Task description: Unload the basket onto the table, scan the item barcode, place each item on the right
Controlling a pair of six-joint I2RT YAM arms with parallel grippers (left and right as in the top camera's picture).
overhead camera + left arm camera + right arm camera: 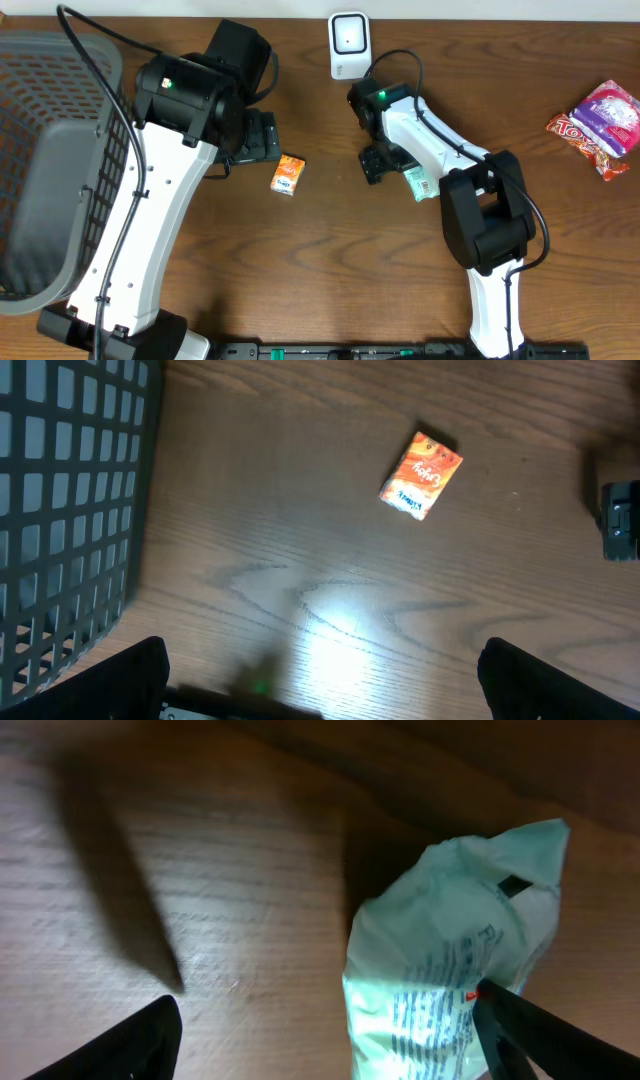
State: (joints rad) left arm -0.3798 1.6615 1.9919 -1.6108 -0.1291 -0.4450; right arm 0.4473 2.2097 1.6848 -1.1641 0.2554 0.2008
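The right gripper (325,1020) is wide open around a pale green bag (450,950), and the left gripper (322,660) is wide open with a small orange box (421,474) in front.

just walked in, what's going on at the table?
The right gripper is open and low over a pale green plastic packet lying on the wooden table. The packet sits toward one side of the gap and is not gripped. The left gripper is open too, hovering over bare wood short of a small orange packet. The white barcode scanner stands at the table's far edge, and no item has been brought to it.
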